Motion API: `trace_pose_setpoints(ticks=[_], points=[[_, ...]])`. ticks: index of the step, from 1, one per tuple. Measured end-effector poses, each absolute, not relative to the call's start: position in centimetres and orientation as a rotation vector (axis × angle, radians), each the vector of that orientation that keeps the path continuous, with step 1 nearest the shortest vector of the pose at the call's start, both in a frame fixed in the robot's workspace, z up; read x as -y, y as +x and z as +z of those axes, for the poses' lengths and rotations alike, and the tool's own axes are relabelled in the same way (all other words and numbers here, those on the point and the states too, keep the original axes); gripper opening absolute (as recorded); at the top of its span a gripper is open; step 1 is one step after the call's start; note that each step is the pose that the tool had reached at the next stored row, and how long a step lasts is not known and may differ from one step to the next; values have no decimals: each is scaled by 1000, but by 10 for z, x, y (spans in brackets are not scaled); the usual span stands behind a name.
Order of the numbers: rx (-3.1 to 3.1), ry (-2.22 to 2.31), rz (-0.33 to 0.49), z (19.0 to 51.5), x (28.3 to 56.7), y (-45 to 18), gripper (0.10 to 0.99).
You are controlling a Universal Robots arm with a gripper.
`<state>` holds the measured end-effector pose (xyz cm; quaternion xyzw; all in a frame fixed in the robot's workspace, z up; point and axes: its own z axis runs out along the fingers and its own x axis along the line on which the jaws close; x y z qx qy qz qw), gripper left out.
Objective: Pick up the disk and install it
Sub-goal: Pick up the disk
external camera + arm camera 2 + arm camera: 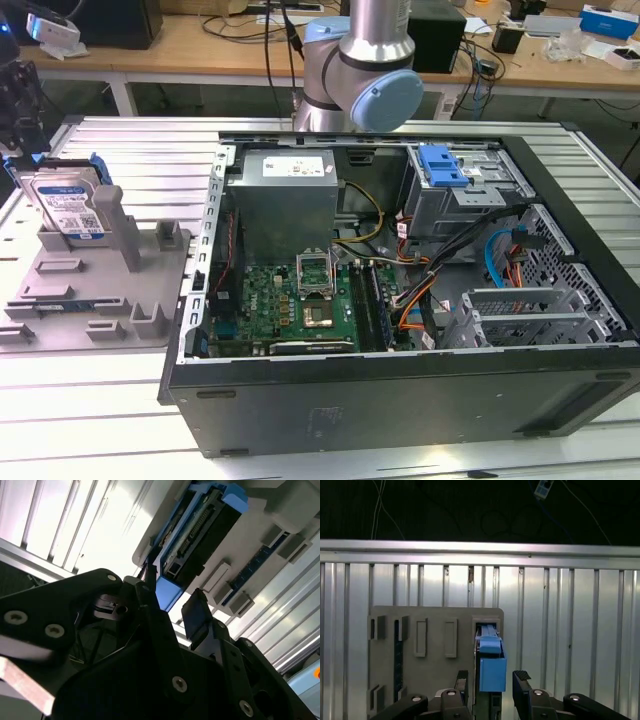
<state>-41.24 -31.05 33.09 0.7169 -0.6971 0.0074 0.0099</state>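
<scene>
The disk [68, 203] stands on edge in a slot of the grey holder [100, 285] at the exterior view's left, silver with a white-and-blue label and a blue carrier. My gripper [24, 135] hangs just above it, dark against the table's edge. In the first wrist view the carrier's blue end [492, 669] sits between my two black fingertips [522, 681], with a gap on each side. The second wrist view has the same blue end [167, 592] between the fingers [196, 616], and the disk's connector edge [200, 527] runs away from them. The gripper [492, 681] is open around the disk.
An open computer case [400, 390] lies in the middle of the slatted metal table, with the motherboard [300, 300], cables and a grey drive cage with a blue latch [443, 165] at its far right. The arm's base [360, 70] stands behind the case. Cluttered desks line the back.
</scene>
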Motion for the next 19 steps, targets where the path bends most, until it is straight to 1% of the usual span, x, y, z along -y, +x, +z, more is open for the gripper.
trace_pose_setpoints(ticks=[19], points=[[2176,2238,23,319,308,-416,482]])
